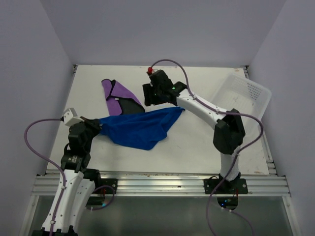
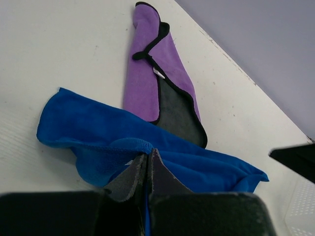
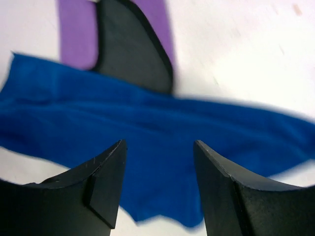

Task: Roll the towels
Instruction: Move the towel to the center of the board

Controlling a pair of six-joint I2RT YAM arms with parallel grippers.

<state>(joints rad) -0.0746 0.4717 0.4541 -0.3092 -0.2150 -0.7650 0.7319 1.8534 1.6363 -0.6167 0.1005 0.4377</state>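
The blue towel (image 1: 140, 129) lies in the middle of the top view on the white surface (image 1: 197, 142). It is a crumpled, uneven triangle and is not yet rolled. At its left corner the left hand (image 1: 96, 125) is pressed together and pinches the cloth. The left wrist view shows a fold of blue between the two fingers.

Just above, the purple towel (image 1: 119, 96) lies loosely folded, and its black part meets the blue edge. To the right of it, the right hand (image 1: 156, 93) hangs over the upper edge of the blue towel, fingers spread, with nothing between them. The basket (image 1: 246, 96) stands at the upper right, well apart.

In my judgement, a good roll needs a flat cloth first. The right hand should take the pointed right corner and pull gently away from the left hand until the wrinkles go. It is better to draw the blue towel a little toward the bottom of the frame, so the purple one is not caught in the roll.
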